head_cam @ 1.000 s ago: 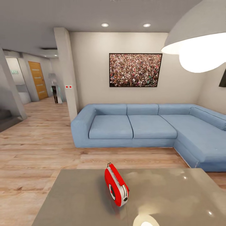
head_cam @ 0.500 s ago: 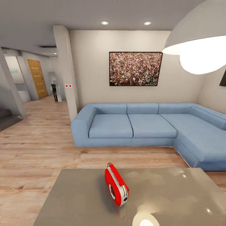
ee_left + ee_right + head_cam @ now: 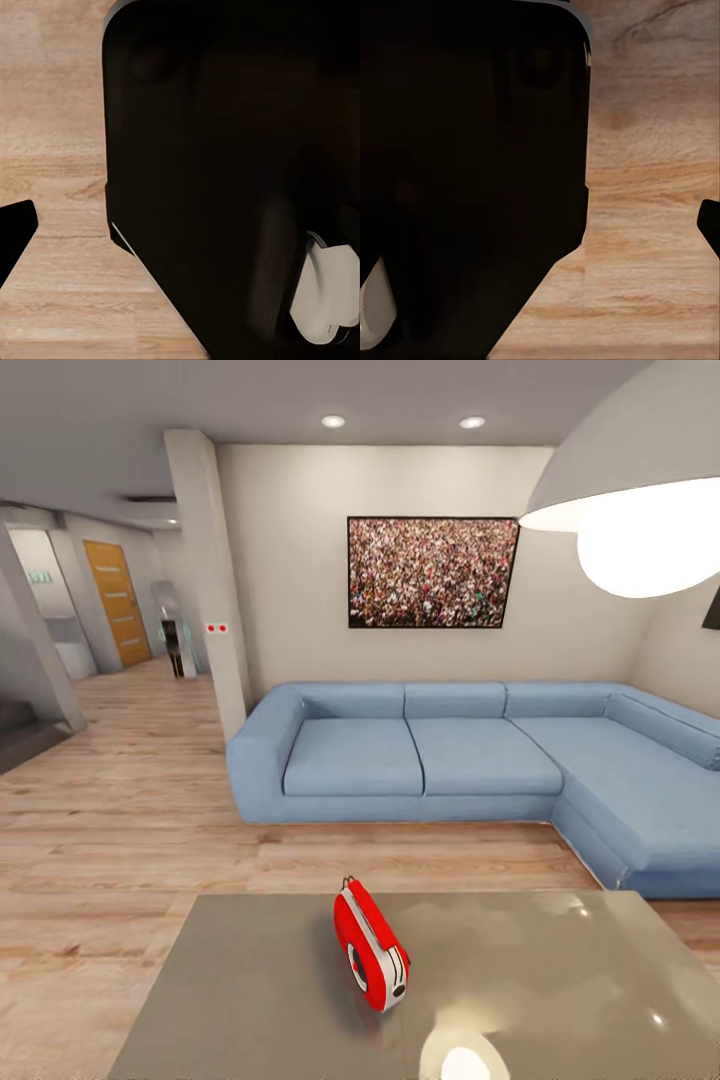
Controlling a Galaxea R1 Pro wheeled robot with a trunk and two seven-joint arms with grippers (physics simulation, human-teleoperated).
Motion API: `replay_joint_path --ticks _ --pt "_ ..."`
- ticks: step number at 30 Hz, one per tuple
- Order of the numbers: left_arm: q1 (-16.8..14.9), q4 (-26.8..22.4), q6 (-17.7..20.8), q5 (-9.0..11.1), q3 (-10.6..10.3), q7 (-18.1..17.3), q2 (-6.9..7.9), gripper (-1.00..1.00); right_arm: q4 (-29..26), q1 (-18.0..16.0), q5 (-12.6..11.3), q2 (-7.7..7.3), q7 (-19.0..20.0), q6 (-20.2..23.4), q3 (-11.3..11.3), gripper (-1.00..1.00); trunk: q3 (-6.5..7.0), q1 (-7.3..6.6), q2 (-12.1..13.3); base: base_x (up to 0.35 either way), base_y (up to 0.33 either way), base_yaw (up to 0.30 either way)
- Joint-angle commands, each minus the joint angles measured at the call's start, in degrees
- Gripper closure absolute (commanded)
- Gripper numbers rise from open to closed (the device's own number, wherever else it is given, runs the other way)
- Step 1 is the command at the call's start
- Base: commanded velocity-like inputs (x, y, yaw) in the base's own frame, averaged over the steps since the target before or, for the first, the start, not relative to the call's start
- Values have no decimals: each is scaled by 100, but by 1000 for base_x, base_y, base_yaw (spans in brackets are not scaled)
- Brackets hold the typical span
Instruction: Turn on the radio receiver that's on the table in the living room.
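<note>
Though far left is only hallway, worth noting: orange door (image 3: 120,603) at the far end, grey wall slab nearer, plank floor (image 3: 110,810) running toward the near side. Right of that, a beige pillar (image 3: 212,580) with two small red dots on it. Then sofa (image 3: 450,760), light blue sectional, against the far wall and turning nearer along the right side. Above it, framed crowd picture (image 3: 433,572) on the beige wall; two ceiling spots higher up. Near centre, table (image 3: 240,1000), glossy grey top, light reflections near its near edge. On it, radio (image 3: 370,948), red with white-grey band, standing on edge, dial face turned toward near left, thin wire handle at its top; sits roughly mid-width of the table, toward the far edge, well apart from the sofa. Upper right, big grey lamp shade (image 3: 630,460) with glowing white bulb, close to the camera. Dark screen edge at far right on the wall.

Left wrist view: dark robot body (image 3: 225,150) over plank floor, pale rounded part at one corner, a black tip at the opposite edge. Right wrist view: same sort of dark bulk (image 3: 465,165), plank floor beside it, black tip at the edge. Left and right gripper state: cannot tell, released or clenched.
</note>
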Motion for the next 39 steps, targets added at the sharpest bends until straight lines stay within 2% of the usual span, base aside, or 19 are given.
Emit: replay_joint_path --ticks 1,39 --pt "0 0 0 0 0 0 0 -100 0 0 0 0 0 1 0 -100 9 -23 41 0 0 0" --pt "0 0 0 3 10 0 0 -100 0 0 -2 0 -1 7 0 -100 339 -857 1565 0 0 0"
